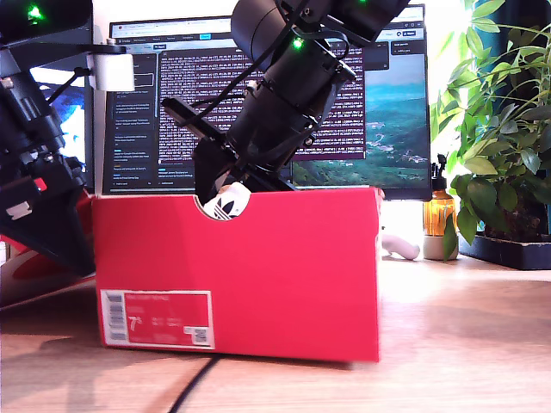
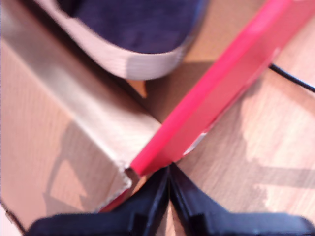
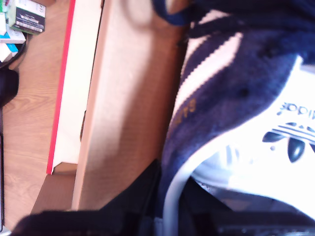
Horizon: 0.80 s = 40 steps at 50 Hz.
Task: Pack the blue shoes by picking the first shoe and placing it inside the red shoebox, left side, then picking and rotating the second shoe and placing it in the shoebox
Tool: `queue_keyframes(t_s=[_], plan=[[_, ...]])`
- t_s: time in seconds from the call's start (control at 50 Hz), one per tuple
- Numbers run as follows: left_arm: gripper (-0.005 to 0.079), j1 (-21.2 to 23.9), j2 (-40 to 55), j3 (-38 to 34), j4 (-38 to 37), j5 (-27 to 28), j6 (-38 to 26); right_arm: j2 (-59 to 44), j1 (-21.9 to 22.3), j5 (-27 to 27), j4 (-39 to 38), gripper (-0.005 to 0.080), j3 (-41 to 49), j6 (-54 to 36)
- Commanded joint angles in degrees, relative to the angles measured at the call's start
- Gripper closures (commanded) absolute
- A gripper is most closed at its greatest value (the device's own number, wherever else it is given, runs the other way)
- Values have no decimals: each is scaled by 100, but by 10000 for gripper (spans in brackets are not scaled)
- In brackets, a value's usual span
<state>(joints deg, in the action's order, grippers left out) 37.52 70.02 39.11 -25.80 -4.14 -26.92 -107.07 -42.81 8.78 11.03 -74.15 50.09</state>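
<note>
Over the red shoebox (image 1: 237, 275), which stands on the wooden counter (image 1: 465, 335), my second tool (image 3: 170, 206) reaches down inside with a blue shoe (image 3: 231, 93) pinched at the collar; in the exterior view the white tongue with its dark trefoil shows through the notch in the box's front edge. The jaws stand narrow, closed on the side of the shoe's collar. My first tool (image 2: 169, 196) has its jaws pressed together at a corner of the box's red wall and appears to grip nothing. Just past that corner, inside the box, lies the toe of the same blue shoe (image 2: 133, 29), its thick white sole turned toward the camera.

A shoe like this should be light, with a soft suede-like upper that gives under pressure and a stiffer rubber sole. The collar looks like the soundest hold: firm enough not to fold, rough enough not to slip. The cardboard wall is thin and could bend if the shoe is pushed against it.
</note>
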Motion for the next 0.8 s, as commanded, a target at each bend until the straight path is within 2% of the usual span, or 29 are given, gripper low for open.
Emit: queue_keyframes(t_s=[0.0, 0.22, 0.28, 0.44, 0.78], plan=[[762, 72, 87, 48, 28, 31, 50, -22, 11, -31, -129, 765, -173, -39], [762, 81, 87, 48, 28, 26, 52, -111, 9, 50, 4, 744, -173, -35], [762, 81, 87, 48, 15, 26, 52, -111, 4, 122, 90, 693, -173, -37], [762, 81, 87, 48, 13, 26, 52, -114, -26, 160, 125, 480, -173, -33], [762, 79, 87, 48, 9, 26, 52, -111, -13, 518, -87, 446, -339, -57]])
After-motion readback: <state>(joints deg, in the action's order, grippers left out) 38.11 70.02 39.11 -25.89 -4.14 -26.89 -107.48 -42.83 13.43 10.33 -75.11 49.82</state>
